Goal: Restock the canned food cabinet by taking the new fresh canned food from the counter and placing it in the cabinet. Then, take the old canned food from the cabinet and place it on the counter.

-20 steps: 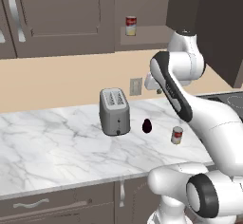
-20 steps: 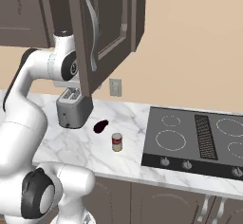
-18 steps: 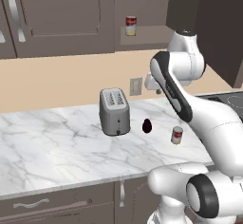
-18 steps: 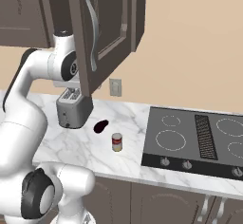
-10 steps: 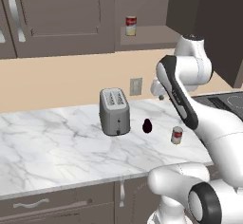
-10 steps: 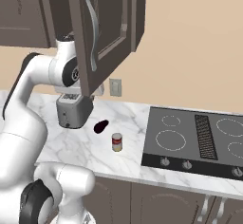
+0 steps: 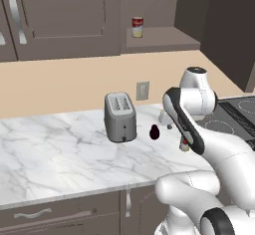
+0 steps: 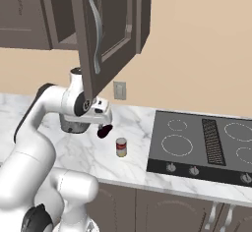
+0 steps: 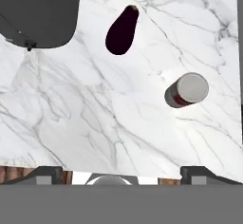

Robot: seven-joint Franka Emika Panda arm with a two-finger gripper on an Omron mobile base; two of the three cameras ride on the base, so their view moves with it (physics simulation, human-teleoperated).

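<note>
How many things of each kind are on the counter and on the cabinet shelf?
Cans: 2, one on the counter, one on the cabinet shelf
Toasters: 1
Eggplants: 1
Total: 4

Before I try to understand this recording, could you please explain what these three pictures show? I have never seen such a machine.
It is a white robot arm on a base that can drive, in a simulated kitchen. Two pictures come from cameras on the base, behind the arm to its left and right. The third comes from a camera on the hand, looking down. On the marble counter stand a grey toaster, a dark aubergine and a small can. Another can stands in the open cabinet above. The gripper hangs above the counter, open, and holds nothing.
</note>
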